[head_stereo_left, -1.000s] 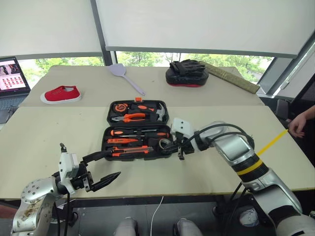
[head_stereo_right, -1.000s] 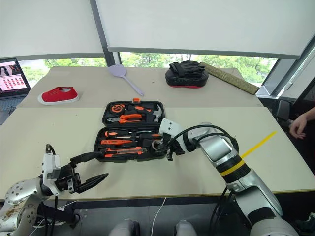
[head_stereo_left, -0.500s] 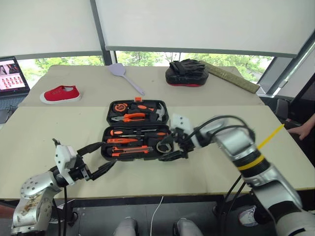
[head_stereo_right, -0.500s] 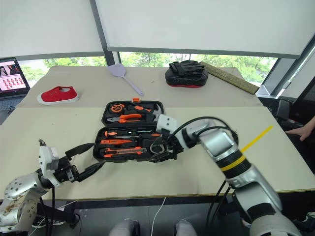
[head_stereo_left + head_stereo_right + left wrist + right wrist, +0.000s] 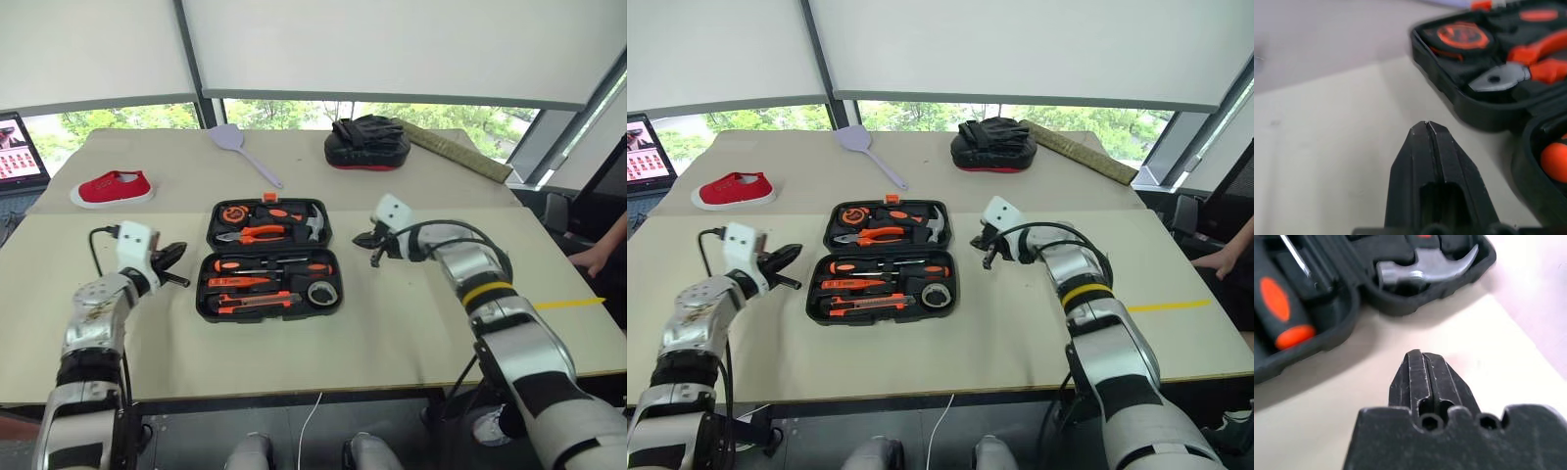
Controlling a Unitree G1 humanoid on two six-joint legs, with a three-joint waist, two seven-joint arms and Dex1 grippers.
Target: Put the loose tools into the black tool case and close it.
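Note:
The black tool case (image 5: 335,257) lies open in the middle of the table, lid half behind the base half. In the base lie two black-and-orange screwdrivers (image 5: 276,265), a slim orange tester pen (image 5: 245,281), an orange-black utility knife (image 5: 253,300) and a dark tape roll (image 5: 321,292). My left gripper (image 5: 172,262) hovers just left of the case, shut and empty; its fingertips (image 5: 1427,128) point at the lid's corner. My right gripper (image 5: 372,245) hangs shut and empty just right of the lid, near the hammer (image 5: 1425,267).
Pliers (image 5: 1513,73) and a tape measure (image 5: 1462,34) sit in the lid. At the back of the table are a red shoe (image 5: 111,188), a lilac spatula (image 5: 240,147) and a black-and-red mitt (image 5: 365,142). A person's hand (image 5: 593,257) rests at the right edge.
My right gripper opened over the tape roll, left it in the case, drew back to the right of the lid and shut. My left gripper moved up beside the case and shut.

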